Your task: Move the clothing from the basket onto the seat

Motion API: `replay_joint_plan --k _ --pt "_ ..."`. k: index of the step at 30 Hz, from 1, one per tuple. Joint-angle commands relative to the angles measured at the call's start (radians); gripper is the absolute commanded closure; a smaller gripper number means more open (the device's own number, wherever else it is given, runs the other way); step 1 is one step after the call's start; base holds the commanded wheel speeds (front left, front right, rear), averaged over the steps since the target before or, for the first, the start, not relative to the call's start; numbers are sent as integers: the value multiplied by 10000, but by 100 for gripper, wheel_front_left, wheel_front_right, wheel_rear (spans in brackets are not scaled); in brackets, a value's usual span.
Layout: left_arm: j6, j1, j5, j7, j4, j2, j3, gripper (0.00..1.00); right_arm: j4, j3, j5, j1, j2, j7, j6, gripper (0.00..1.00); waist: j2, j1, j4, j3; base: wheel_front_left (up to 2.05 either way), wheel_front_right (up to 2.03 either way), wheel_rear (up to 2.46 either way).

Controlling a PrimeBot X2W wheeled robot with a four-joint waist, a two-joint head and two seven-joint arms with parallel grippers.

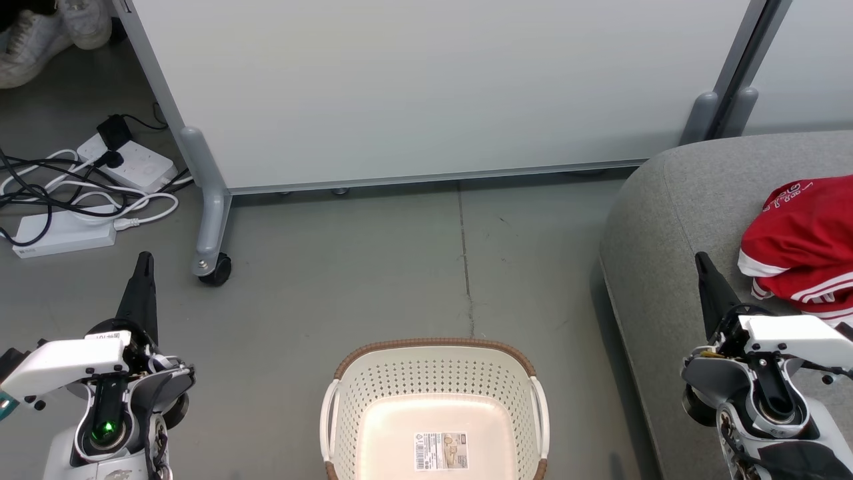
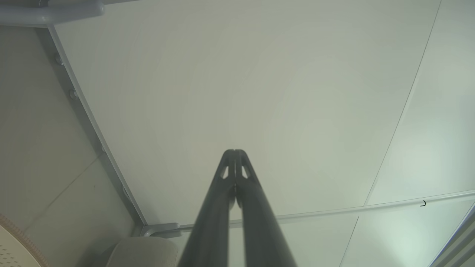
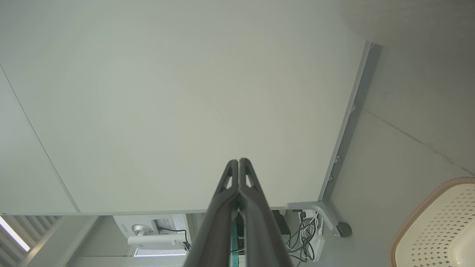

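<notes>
Evidently, since the clothing [image 1: 800, 240] is lying on the seat [image 1: 673, 220] at right, left gripper [image 1: 144, 259] and right gripper [image 1: 700, 259] are being held clenched, empty, beside the basket [image 1: 433, 345].

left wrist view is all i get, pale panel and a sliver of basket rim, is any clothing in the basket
Observer: No red shows in the basket. The head view has just a barcode sticker on its floor, though its near end is cut off.
Operator: so where's the clothing
Observer: The clothing lies in a red heap on the seat, at the robot's right.
Operator: is the right arm holding it
Observer: No. The right gripper has its jaws shut on nothing, and its tip is apart from the heap.
</notes>
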Motion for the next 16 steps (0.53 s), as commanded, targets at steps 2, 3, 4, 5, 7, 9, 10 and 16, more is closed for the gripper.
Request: replay_joint_plan --k 2,3,4,5,7,9,10,16 --pt "-39 -151 -14 31 -2 35 37 100 9 -21 10 -73 -81 25 22 100 0 0 0 0 0 0 0" --pt "-39 -151 -14 32 -2 34 37 100 9 -19 10 -73 -81 25 22 100 0 0 0 0 0 0 0" --pt "-39 -151 -13 32 -2 34 37 100 9 -21 10 -73 -81 25 22 100 0 0 0 0 0 0 0" --pt "-39 -151 -13 32 -2 34 38 100 9 -24 10 -73 -81 24 22 100 0 0 0 0 0 0 0" --pt "-39 -150 -12 33 -2 35 39 100 9 -21 10 -73 -81 25 22 100 0 0 0 0 0 0 0" --pt "-39 -150 -11 33 -2 34 38 100 9 -22 10 -73 -81 25 22 100 0 0 0 0 0 0 0" --pt "-39 -150 -11 33 -3 34 38 100 9 -23 10 -73 -81 24 22 100 0 0 0 0 0 0 0" --pt "-39 -150 -9 33 -3 33 40 100 9 -19 10 -73 -81 25 22 100 0 0 0 0 0 0 0"
